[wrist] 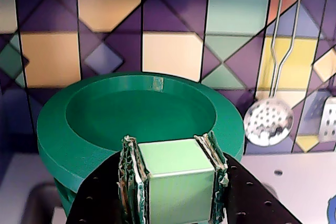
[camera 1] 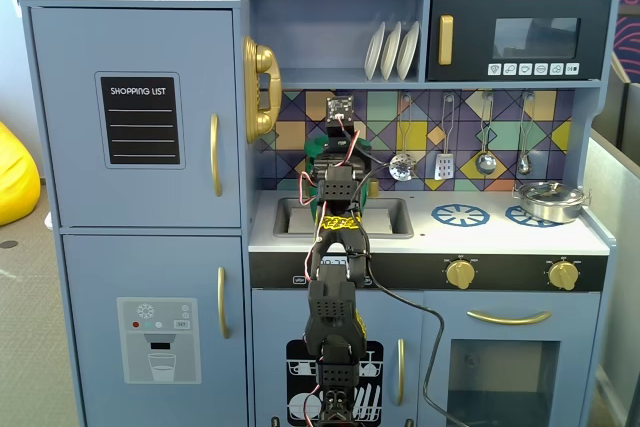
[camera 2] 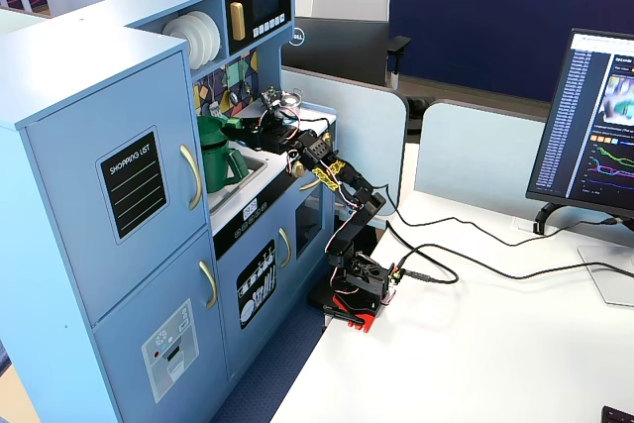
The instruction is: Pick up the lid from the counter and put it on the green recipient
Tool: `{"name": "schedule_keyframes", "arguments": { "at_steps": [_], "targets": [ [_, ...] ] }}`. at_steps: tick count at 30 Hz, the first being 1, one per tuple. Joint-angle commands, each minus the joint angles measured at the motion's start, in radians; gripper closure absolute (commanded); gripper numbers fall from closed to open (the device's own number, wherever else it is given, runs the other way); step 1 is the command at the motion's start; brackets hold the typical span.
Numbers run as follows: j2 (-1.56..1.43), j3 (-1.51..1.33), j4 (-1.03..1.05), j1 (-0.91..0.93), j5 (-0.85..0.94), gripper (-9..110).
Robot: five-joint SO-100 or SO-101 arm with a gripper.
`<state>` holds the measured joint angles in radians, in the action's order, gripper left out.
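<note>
Showing, in a fixed view from the front, the arm reaching over the sink (camera 1: 345,215) of the toy kitchen, hiding most of the green recipient (camera 1: 312,159). Showing, in the wrist view, the gripper (wrist: 173,153) clamping narrow on the pale green knob of the lid (wrist: 131,114), held level with its rim up. Showing, in the side fixed view, the lid (camera 2: 241,127) hanging right over the top of the green recipient (camera 2: 214,154), standing at the sink.

Blue toy kitchen (camera 1: 140,147), tiled backsplash (wrist: 173,51), white desk (camera 2: 495,344), monitor (camera 2: 599,116)
</note>
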<state>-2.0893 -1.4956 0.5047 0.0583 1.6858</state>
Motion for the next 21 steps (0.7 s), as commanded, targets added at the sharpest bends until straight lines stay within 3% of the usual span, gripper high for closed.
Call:
{"name": "schedule_keyframes", "arguments": {
  "at_steps": [1,17,21],
  "targets": [
    [-0.021,-0.014,-0.063,-0.006,0.014,102],
    [-0.029,-0.114,-0.114,-0.020,0.048,102],
    [-0.048,-0.112,-0.121,-0.011,0.029,76]
  ]
}}
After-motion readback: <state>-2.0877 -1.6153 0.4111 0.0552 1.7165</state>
